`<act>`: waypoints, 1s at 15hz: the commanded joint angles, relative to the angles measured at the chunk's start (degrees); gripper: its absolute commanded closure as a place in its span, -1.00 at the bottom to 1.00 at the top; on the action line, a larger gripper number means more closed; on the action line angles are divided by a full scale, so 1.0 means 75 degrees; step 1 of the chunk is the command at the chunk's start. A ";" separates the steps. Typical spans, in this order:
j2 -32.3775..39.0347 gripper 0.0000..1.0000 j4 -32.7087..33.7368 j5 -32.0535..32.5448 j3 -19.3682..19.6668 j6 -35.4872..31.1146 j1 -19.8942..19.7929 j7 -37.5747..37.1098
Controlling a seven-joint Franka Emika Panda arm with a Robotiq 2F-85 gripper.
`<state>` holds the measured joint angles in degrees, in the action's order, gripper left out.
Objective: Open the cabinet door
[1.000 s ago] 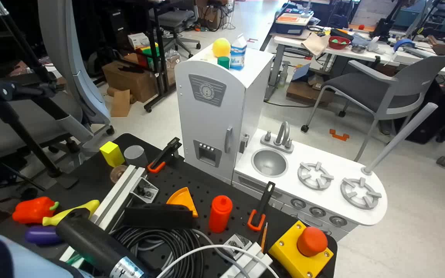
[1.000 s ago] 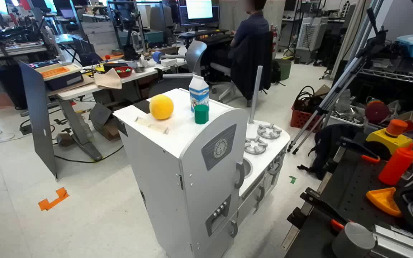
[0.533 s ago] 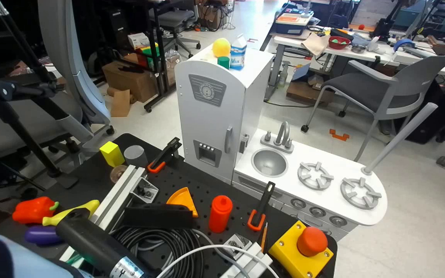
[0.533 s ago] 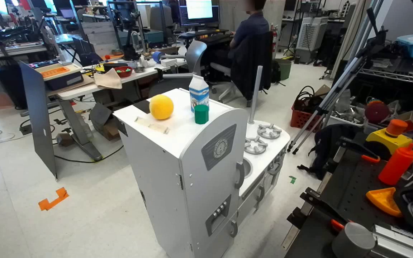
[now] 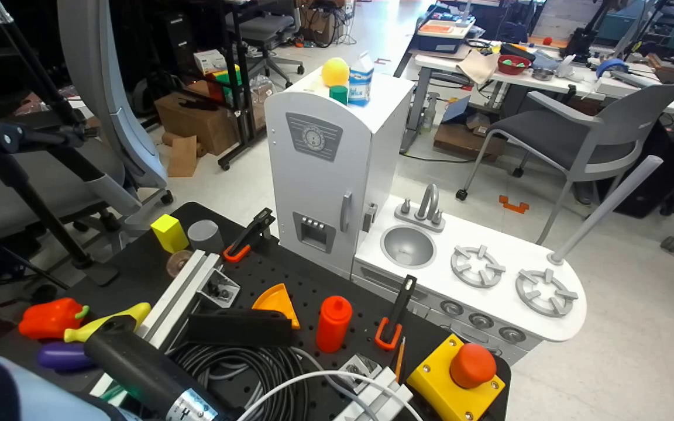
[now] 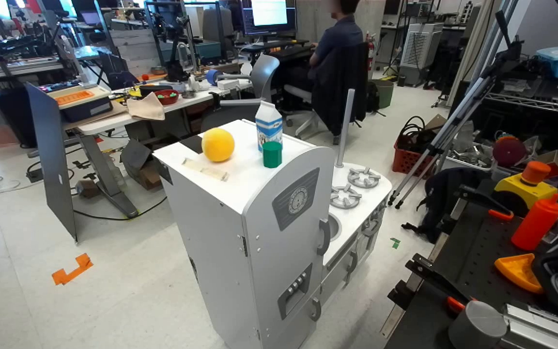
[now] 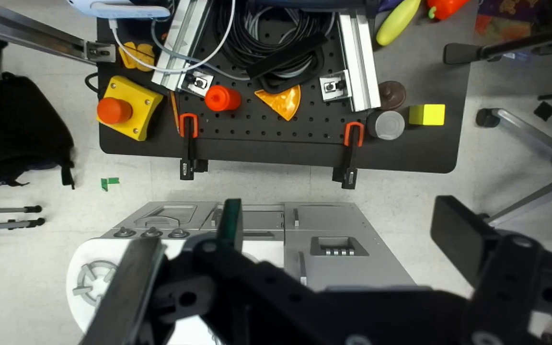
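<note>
The cabinet door (image 5: 319, 181) is the tall white-grey front panel of the toy kitchen's tower. It also shows in an exterior view (image 6: 271, 247) and, seen from above, in the wrist view (image 7: 352, 270). It looks flush with the tower, shut. Its vertical grey handle (image 5: 346, 211) sits on the edge beside the sink; this handle also shows in an exterior view (image 6: 325, 236) and the wrist view (image 7: 302, 268). My gripper (image 7: 340, 223) is wide open with nothing between its fingers, above and apart from the door. It hides the door's upper part there. Neither exterior view shows the gripper.
A yellow ball (image 6: 218, 144), milk carton (image 6: 269, 127) and green cup (image 6: 272, 154) stand on the tower top. The low counter (image 5: 448, 234) with sink adjoins it. A black table (image 5: 243, 280) with clamps, a red bottle (image 5: 334, 324) and toys stands close before the door.
</note>
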<state>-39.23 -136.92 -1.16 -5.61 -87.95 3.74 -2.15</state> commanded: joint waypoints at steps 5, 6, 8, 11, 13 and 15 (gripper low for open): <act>0.2252 -1.00 0.0502 -0.0600 0.0906 -0.1776 -0.0289 0.0161; 0.2726 -1.00 0.0676 -0.0758 0.0960 -0.1969 -0.0310 0.0123; 0.3612 -1.00 0.1024 -0.1137 0.1011 -0.2419 -0.0350 0.0026; 0.4821 -1.00 0.1645 -0.1685 0.0971 -0.2923 -0.0358 -0.0129; 0.5585 -1.00 0.2090 -0.1918 0.0908 -0.3304 -0.0366 -0.0364; 0.6330 -1.00 0.2581 -0.2016 0.0862 -0.3613 -0.0364 -0.0654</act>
<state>0.30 -124.18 -14.24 1.65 -113.10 1.33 -4.22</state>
